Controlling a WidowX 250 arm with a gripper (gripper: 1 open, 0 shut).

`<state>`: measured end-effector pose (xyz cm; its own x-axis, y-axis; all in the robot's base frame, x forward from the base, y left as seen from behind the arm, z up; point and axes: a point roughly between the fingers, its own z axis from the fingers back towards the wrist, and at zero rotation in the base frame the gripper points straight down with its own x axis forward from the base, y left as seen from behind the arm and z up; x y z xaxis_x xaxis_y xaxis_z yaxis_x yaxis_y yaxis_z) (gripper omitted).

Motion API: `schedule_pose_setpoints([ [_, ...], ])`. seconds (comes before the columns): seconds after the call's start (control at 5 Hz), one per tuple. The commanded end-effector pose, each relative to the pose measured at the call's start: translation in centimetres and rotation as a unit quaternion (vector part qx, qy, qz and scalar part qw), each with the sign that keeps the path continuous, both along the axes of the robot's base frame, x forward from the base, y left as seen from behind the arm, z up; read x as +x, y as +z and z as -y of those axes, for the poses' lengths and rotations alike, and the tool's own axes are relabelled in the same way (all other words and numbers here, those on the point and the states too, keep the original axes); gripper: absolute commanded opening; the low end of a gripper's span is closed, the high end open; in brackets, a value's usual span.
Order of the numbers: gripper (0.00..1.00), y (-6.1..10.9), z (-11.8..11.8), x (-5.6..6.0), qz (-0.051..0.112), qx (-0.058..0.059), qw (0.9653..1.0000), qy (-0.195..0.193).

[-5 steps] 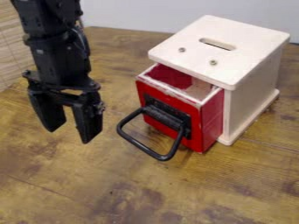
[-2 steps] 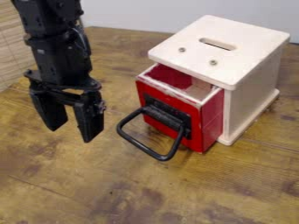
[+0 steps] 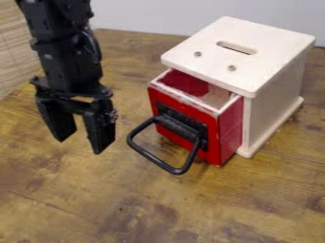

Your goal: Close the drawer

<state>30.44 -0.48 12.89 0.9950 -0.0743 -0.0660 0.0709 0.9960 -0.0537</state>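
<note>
One red drawer (image 3: 191,114) pulled out; hand (image 3: 76,136) open, left of handle (image 3: 165,144)

Robot arm (image 3: 64,43) all matte black, blocky segmented housing w/ cable along its side, ending in gripper (image 3: 76,131) w/ two long, thick black fingers (image 3: 98,130).

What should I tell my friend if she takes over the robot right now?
Gripper: jaws open, holding nothing, hanging above the wooden table, left of the drawer as the camera sees it.
Small glossy red box-shaped drawer: pulled partway out of the cream-white wooden cabinet; its black loop handle points toward the gripper.
Done: nothing yet; no contact.
Left: reach the drawer front and push it fully in.
</note>
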Motion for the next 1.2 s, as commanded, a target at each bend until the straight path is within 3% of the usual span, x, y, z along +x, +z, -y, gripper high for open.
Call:
schedule_pose_setpoints([
  [0.0, 1.00, 1.38, 0.09, 0.68, 0.025, 0.000, 0.9997, -0.005],
  [1.0, 1.00, 1.37, -0.18, 0.64, 0.024, 0.005, 0.9996, -0.010],
])
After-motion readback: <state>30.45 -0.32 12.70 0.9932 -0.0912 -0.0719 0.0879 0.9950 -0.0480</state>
